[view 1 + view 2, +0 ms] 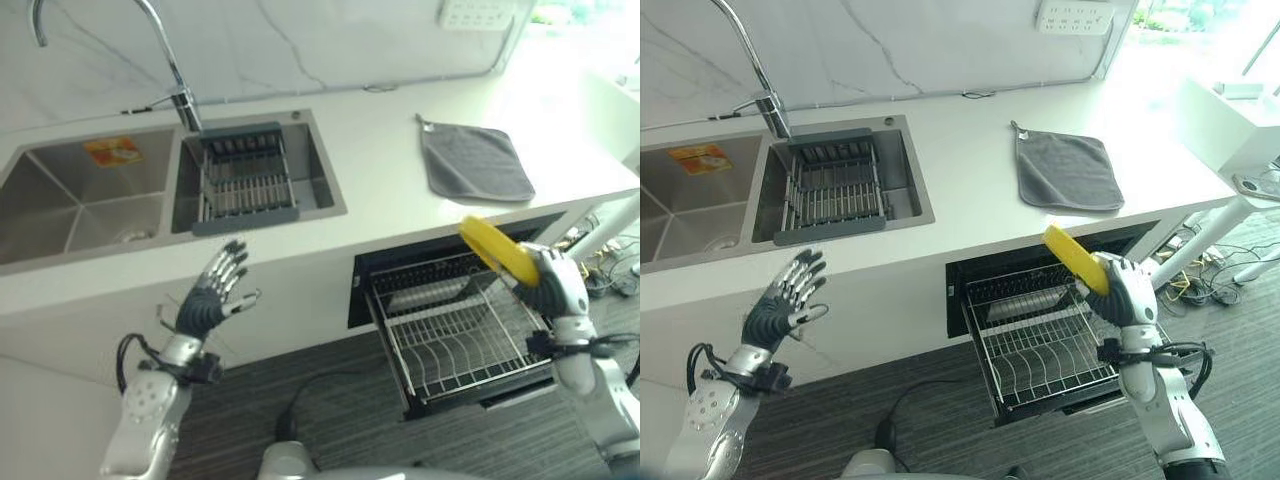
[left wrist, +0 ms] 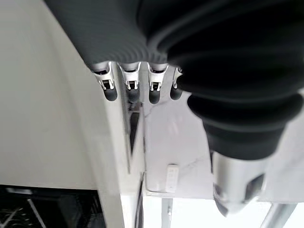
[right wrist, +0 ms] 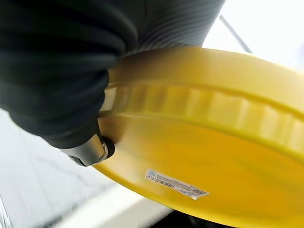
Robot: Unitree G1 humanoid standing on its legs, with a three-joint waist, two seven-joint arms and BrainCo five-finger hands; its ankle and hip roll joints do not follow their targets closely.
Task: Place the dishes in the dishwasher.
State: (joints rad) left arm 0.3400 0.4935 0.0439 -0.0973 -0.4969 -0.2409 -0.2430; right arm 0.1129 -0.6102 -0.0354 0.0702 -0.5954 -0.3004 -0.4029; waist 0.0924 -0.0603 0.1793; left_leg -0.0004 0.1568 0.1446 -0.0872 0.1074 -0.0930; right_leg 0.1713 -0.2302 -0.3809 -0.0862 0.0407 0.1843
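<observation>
One yellow plate [image 1: 497, 247] pinched on edge in the right hand [image 1: 553, 283], at the dishwasher rack's [image 1: 455, 335] 2 o'clock, likely for slotting upright. Left hand [image 1: 212, 290] spread, empty.

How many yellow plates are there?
1: the yellow plate is held in the right hand, above the pulled-out dishwasher rack. Others may be hidden.

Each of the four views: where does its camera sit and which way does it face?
Left eye, right eye: on the head, looking down at the sink, counter, open dishwasher rack; both arms show.
Left wrist: along the open left hand toward the counter edge.
Right wrist: along the right hand, gripping the yellow plate.
Shared: the plate shows in both eyes too.
</observation>
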